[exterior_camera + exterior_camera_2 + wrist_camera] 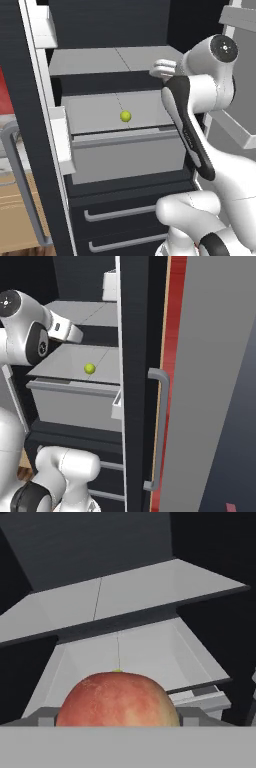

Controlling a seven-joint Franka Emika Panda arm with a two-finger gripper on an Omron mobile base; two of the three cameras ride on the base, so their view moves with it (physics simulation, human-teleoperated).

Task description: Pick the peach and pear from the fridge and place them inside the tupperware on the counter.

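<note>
The red-orange peach sits close up between my fingertips in the hand view, with my gripper shut on it. From the base views the hand hovers at the front of the fridge's upper grey shelf. The yellow-green pear lies on the lower grey shelf over the drawer, below and left of the hand. Just its top peeks over the peach. The tupperware is out of view.
The open black fridge door with white bins and a grey bar handle stands at the left. Another dark door edge with a handle stands at the right. Tan cabinet wood shows behind the left door.
</note>
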